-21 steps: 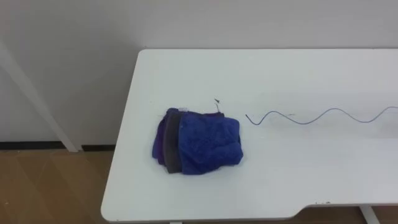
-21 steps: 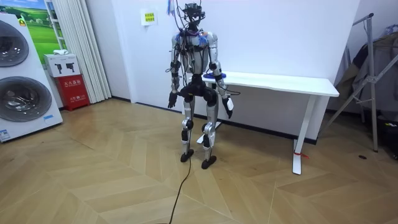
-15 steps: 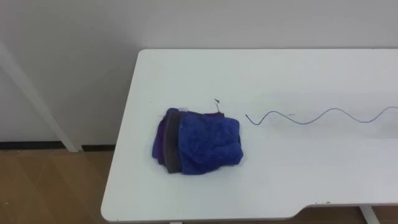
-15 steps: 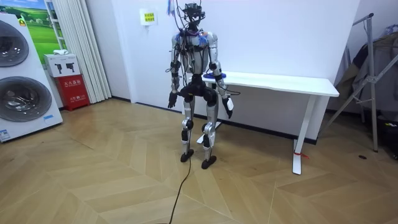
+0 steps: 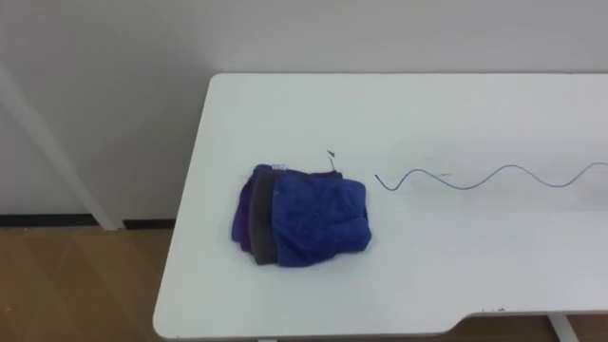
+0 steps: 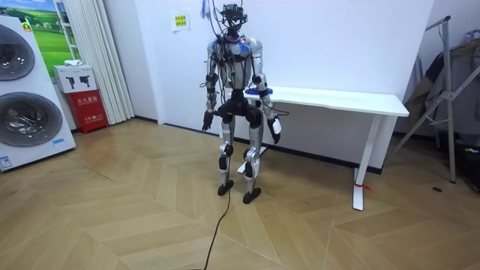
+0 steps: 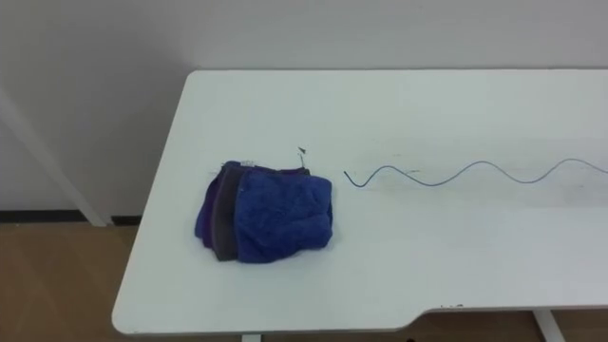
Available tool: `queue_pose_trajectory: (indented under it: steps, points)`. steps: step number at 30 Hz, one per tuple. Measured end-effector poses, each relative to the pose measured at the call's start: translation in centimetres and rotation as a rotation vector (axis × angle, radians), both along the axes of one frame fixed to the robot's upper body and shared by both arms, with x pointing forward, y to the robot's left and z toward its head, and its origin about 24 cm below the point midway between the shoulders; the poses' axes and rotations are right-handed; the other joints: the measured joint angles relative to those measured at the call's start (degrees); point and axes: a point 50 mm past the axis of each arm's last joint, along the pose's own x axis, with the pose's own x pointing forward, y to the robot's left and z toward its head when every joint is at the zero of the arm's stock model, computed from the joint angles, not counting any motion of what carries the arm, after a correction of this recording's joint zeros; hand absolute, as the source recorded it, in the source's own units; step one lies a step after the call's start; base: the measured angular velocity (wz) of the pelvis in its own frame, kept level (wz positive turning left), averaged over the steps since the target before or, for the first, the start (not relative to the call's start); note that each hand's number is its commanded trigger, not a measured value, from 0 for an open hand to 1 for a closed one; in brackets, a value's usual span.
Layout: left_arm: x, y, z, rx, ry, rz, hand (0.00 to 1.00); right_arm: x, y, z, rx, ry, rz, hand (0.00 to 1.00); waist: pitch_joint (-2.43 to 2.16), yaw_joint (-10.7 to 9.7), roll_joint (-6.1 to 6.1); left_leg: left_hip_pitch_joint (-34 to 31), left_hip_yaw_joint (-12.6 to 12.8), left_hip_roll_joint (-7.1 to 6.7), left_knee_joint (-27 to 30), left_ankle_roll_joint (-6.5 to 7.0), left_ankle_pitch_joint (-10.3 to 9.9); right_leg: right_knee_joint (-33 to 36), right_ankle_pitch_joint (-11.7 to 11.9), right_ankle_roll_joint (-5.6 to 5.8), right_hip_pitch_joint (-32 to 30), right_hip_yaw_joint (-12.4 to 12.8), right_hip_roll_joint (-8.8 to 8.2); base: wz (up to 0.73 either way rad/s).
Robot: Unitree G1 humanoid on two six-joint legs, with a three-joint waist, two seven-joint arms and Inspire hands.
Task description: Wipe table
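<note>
Well apart: cloth (image 5: pixel 302 218), right hand (image 6: pixel 276 129).

White walls (image 6: pixel 337 37) rise over a herringbone wood floor (image 6: pixel 112 217). At the room view's left stand stacked washing machines (image 6: pixel 26 120), a pale curtain (image 6: pixel 94 60) and a small red box (image 6: pixel 91 110); a metal stand (image 6: pixel 448 90) at its right.

We see soft, even light on the white table (image 5: pixel 285 114); the blue cloth (image 5: pixel 318 223) casts a faint shadow, and the wooden floor (image 6: pixel 112 217) gleams mildly.
</note>
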Motion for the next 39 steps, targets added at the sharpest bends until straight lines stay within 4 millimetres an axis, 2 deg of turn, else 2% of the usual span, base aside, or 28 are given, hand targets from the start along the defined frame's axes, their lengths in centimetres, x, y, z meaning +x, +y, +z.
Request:
queue_pose_trajectory:
  steps: [2, 8, 10, 13, 17, 20, 23, 28, 29, 31, 34, 37, 39]
  points:
    - [-0.2, 0.1, 0.0, -0.004, 0.012, 0.015, 0.00, -0.7, -0.4, 0.0, -0.007, 0.024, -0.063, 0.00, 0.00, -0.3, 0.03, 0.1, 0.0, 0.07, -0.1, 0.03, -0.1, 0.0, 0.0, 0.01, 0.1, -0.1, -0.01, 0.00]
    - [-1.3, 1.5, 0.4, 0.028, 0.019, 0.168, 0.00, -5.2, -2.8, 0.5, -0.088, 0.128, -0.491, 0.00, 0.01, -2.2, -0.09, 1.9, 0.1, -0.02, -0.8, 0.07, -0.2, 0.2, -0.4, 0.15, 1.4, -0.1, -0.05, 0.00]
    - [-2.0, 2.3, 0.7, 0.050, 0.020, 0.222, 0.00, -6.4, -3.9, 0.9, -0.119, 0.125, -0.711, 0.00, -0.01, -4.2, -0.35, 1.9, 0.1, -0.06, -0.9, 0.07, -0.2, 0.2, -0.5, 0.13, 1.3, 0.0, -0.08, -0.02]
    - [-2.2, 3.7, 1.3, 0.095, -0.020, 0.295, 0.00, -7.7, -4.8, 1.4, -0.161, 0.102, -0.976, 0.00, -0.31, -6.0, -1.07, 1.9, 0.2, -0.09, -0.8, -0.09, -0.3, 0.4, -0.9, -0.09, 1.4, -0.1, -0.07, -0.01]
    - [-2.1, 4.4, 1.5, 0.114, -0.034, 0.323, 0.00, -8.0, -6.3, 2.1, -0.218, 0.077, -1.178, 0.00, -0.33, -6.9, -1.45, 1.9, 1.2, -0.01, -0.6, -0.09, -0.3, 1.2, -1.1, -0.14, 0.6, 0.9, -0.02, -0.13]
    - [-1.7, 4.5, 1.5, 0.108, -0.048, 0.328, 0.00, -6.9, -8.0, 2.7, -0.283, 0.043, -1.225, 0.00, -0.30, -7.2, -1.78, 1.9, 1.9, 0.02, -0.5, 0.07, -0.5, 1.8, -1.2, -0.02, 0.1, 1.7, 0.00, -0.13]
    - [-1.6, 4.8, 1.6, 0.099, -0.046, 0.304, 0.00, -4.4, -9.8, 3.4, -0.348, -0.016, -1.227, 0.00, -0.26, -7.5, -2.37, 1.4, 2.1, -0.05, -0.5, 0.12, -0.6, 2.2, -1.3, 0.00, -0.7, 2.2, 0.02, -0.06]
    - [-0.9, 4.9, 1.6, 0.097, -0.058, 0.286, 0.00, 0.2, -12.6, 5.6, -0.525, -0.138, -1.088, 0.00, -0.36, -6.6, -2.59, 0.9, 2.3, -0.36, -0.5, 0.15, -0.6, 2.3, -1.2, 0.10, -1.7, 2.5, 0.16, -0.05]
    - [-0.6, 5.0, 1.6, 0.096, -0.061, 0.272, 0.00, 1.5, -13.2, 6.4, -0.577, -0.184, -1.045, 0.00, -0.16, -6.2, -2.36, 0.8, 2.7, -0.29, -0.5, 0.14, -0.6, 2.3, -1.2, 0.10, -1.9, 2.8, 0.32, -0.09]
    - [-0.4, 5.0, 1.6, 0.096, -0.063, 0.252, 0.00, 3.7, -14.2, 7.9, -0.656, -0.280, -0.963, 0.00, -0.25, -5.9, -2.53, 0.8, 2.8, -0.25, -0.6, 0.14, -0.6, 2.2, -1.2, 0.10, -2.0, 2.8, 0.39, -0.06]
    - [0.4, 5.0, 1.7, 0.095, -0.089, 0.206, 0.00, 8.3, -14.9, 11.2, -0.818, -0.470, -0.715, 0.00, -0.16, -5.3, -2.41, 0.6, 3.1, -0.24, -0.7, 0.13, -0.6, 2.2, -1.2, 0.09, -2.4, 3.0, 0.44, -0.05]
    - [1.4, 4.9, 1.7, 0.089, -0.120, 0.158, 0.00, 11.2, -14.5, 14.1, -0.919, -0.630, -0.550, 0.00, -0.10, -4.6, -2.32, 0.4, 3.2, -0.24, -0.5, 0.13, -0.6, 2.4, -1.2, 0.09, -3.0, 3.0, 0.39, -0.05]
    - [1.6, 4.8, 1.7, 0.085, -0.140, 0.153, 0.00, 13.3, -13.4, 17.3, -1.021, -0.800, -0.383, 0.00, -0.13, -3.9, -2.33, 0.0, 3.3, -0.18, -0.4, 0.12, -0.6, 2.3, -1.2, 0.09, -3.4, 3.0, 0.40, -0.03]
